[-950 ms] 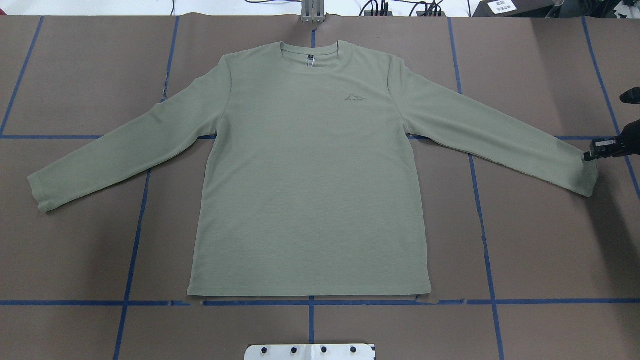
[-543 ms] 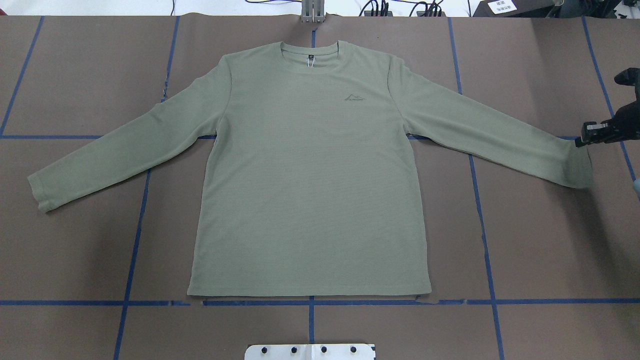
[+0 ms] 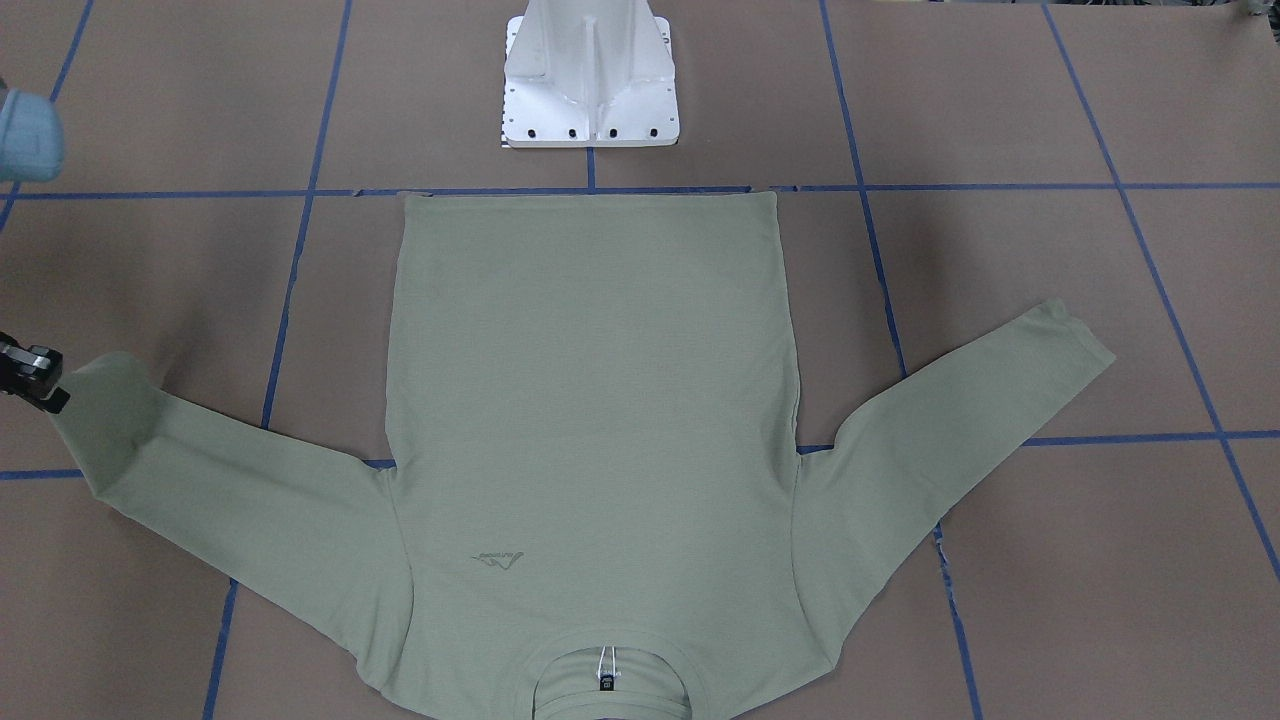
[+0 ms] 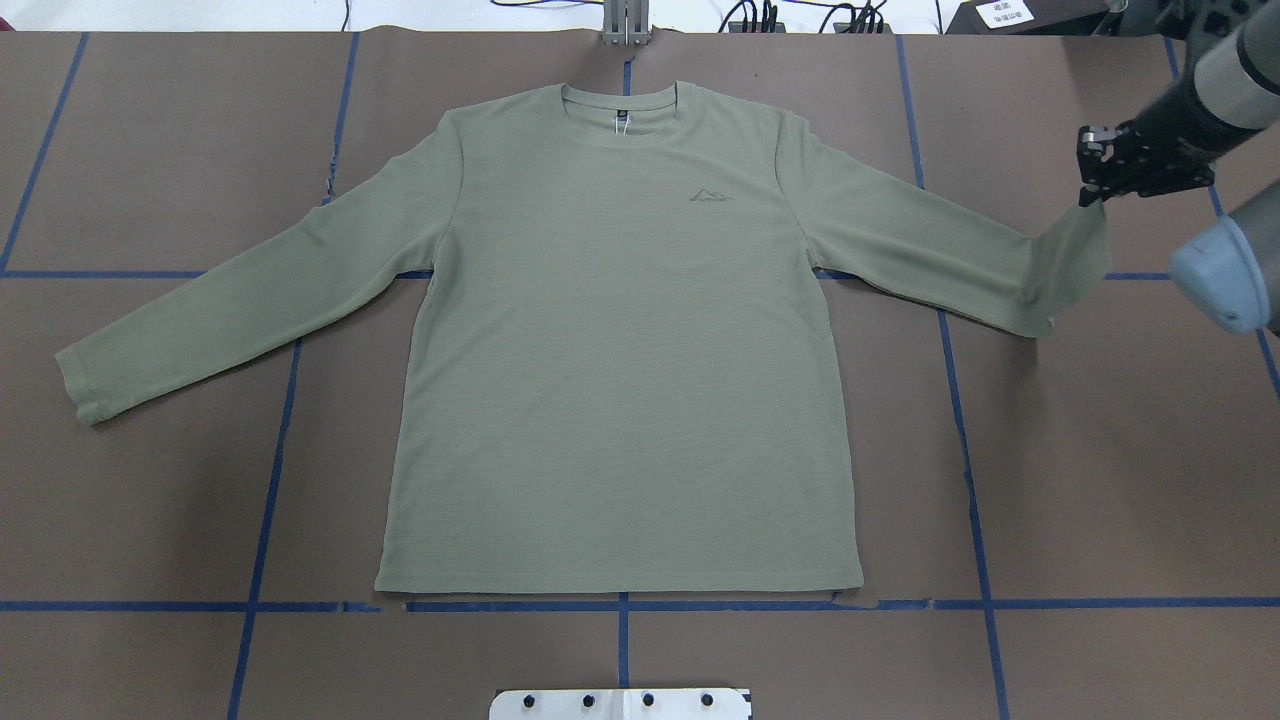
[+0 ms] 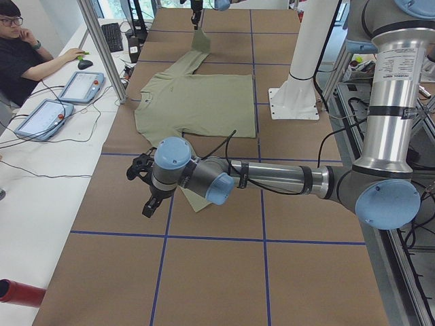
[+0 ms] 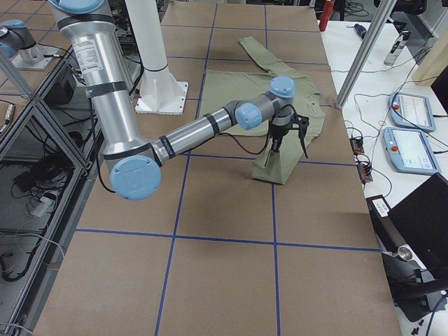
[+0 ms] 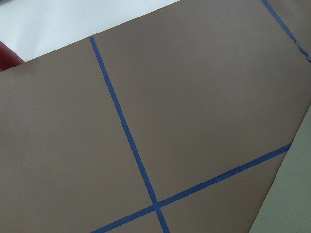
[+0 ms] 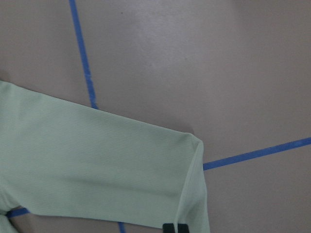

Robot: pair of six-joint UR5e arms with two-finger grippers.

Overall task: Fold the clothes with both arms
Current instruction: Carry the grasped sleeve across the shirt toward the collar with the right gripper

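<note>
The pale sage-green long-sleeved shirt (image 4: pixel 620 340) lies flat, front up, collar at the far edge; it also shows in the front-facing view (image 3: pixel 590 400). My right gripper (image 4: pixel 1088 192) is shut on the cuff of the sleeve on its side and holds it above the table, so the sleeve end hangs from it (image 6: pixel 280 164). Its fingertips (image 8: pixel 175 227) pinch the cuff edge in the right wrist view. My left gripper (image 5: pixel 146 200) hovers beside the other cuff (image 4: pixel 80 385), which lies flat; I cannot tell whether it is open or shut.
The white pedestal base (image 3: pixel 590 80) stands at the robot's side of the shirt hem. Blue tape lines (image 4: pixel 965 450) cross the brown table cover. An operator (image 5: pixel 27 47) sits at a side bench with control tablets (image 6: pixel 413 112).
My right gripper has risen and moved inward and toward the far edge with the cuff. The sleeve end has lifted off the table and bent back. The rest of the shirt has not moved.
</note>
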